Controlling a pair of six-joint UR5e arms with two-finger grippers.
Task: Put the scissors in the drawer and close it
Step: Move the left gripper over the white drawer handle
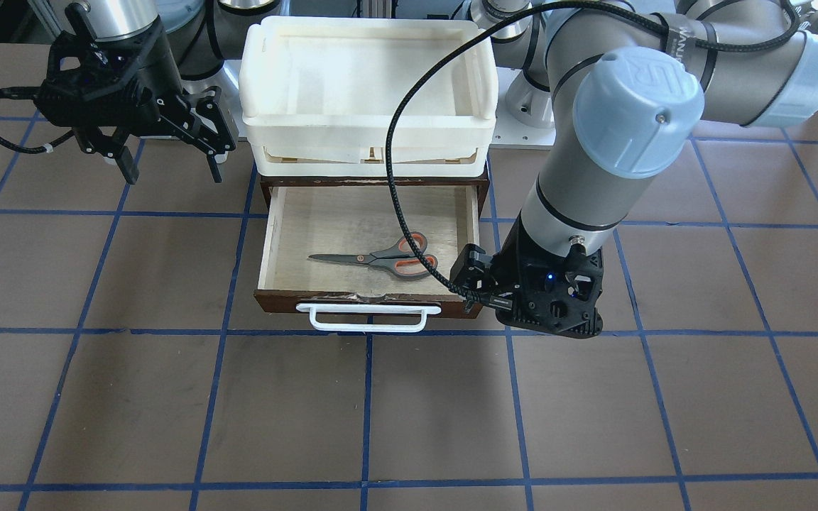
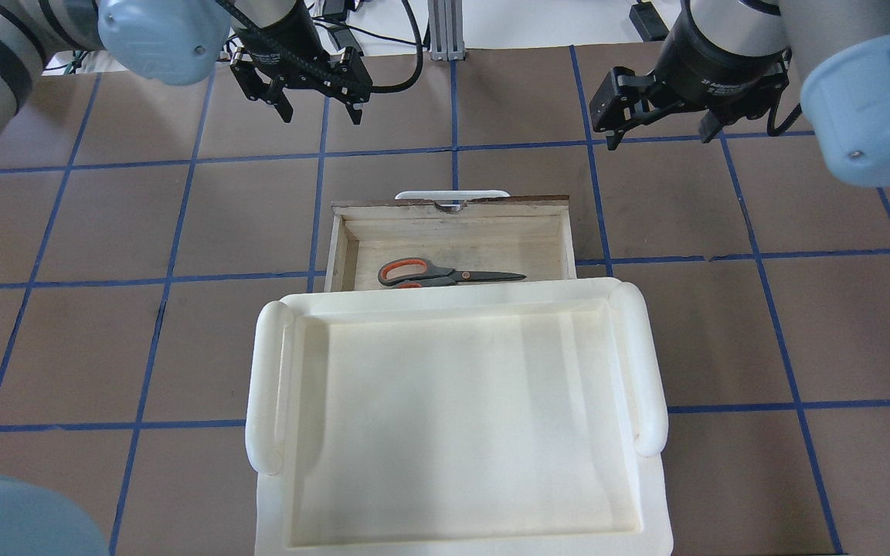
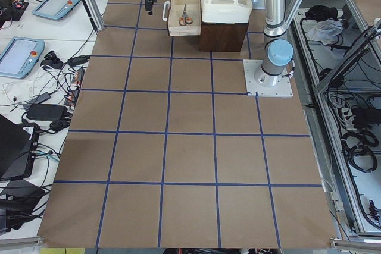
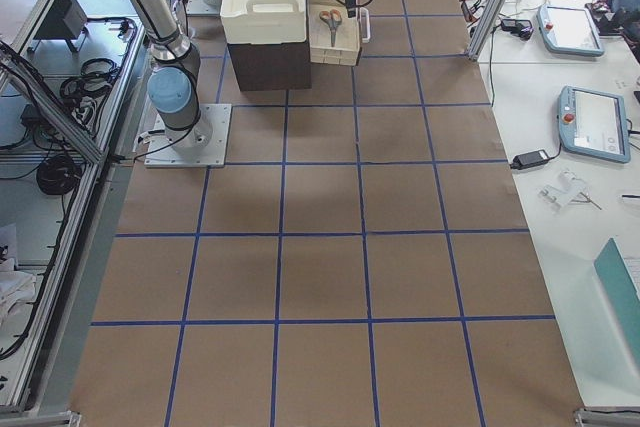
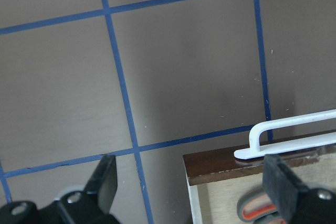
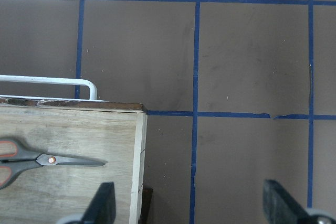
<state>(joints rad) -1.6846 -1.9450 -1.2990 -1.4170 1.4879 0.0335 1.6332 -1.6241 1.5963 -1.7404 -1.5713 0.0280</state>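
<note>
Overhead: the left gripper (image 2: 320, 104) and the right gripper (image 2: 660, 133) both hang spread wide and empty, touching nothing, past the far front of the drawer (image 2: 453, 204). The drawer stands open, and the scissors (image 2: 445, 274) lie flat inside it, handles to the left.

Left wrist view: fingers (image 5: 106, 181) far apart, nothing between them, above the drawer's left front corner.

Right wrist view: fingers equally spread, just right of the drawer's right front corner.

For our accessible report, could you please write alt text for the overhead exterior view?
Scissors lie flat inside the open drawer, which sticks out from under a white tray. The left claw and the right claw hang open above the table beyond the drawer, holding nothing.
</note>
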